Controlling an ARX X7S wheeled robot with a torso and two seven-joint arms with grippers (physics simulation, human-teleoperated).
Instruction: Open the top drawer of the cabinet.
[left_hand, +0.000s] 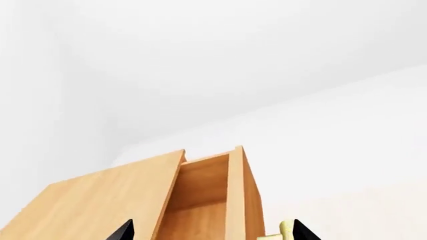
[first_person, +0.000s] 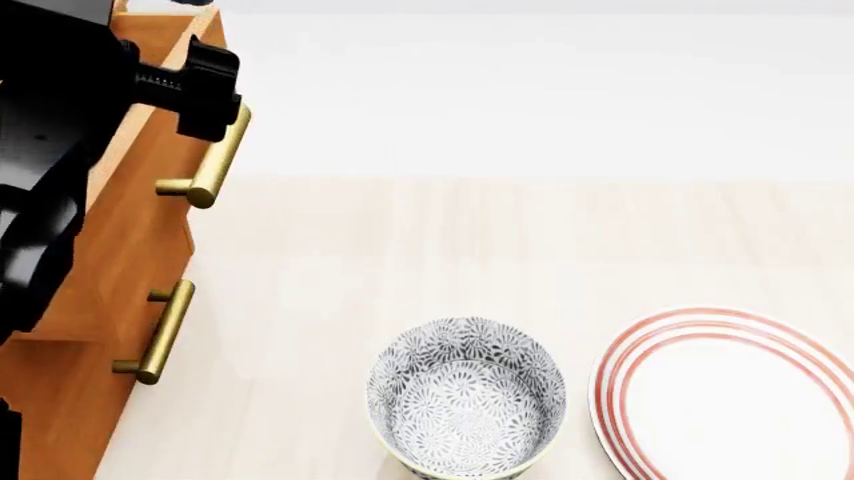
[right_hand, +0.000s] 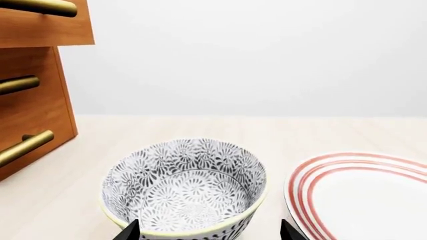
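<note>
Fingers: left gripper (first_person: 214, 95) is open around the front of the top drawer (first_person: 127, 200); right gripper (right_hand: 208, 234) has its fingertips spread apart, either side of the bowl (right_hand: 185, 187), grasping nothing.
Top drawer: orange-brown wood, pulled out past the fronts below; in the left wrist view its interior (left_hand: 197, 200) shows as plain wood.
Cabinet (first_person: 54, 420): same wood grain, stacked fronts, a lower brass handle (first_person: 160, 330) beneath the top drawer.
Bowl: grey floral pattern, pale rim, nothing inside, near the cabinet.
Plate (first_person: 727, 400): white with red rings, bare, just beside the bowl, on the side away from the cabinet.
</note>
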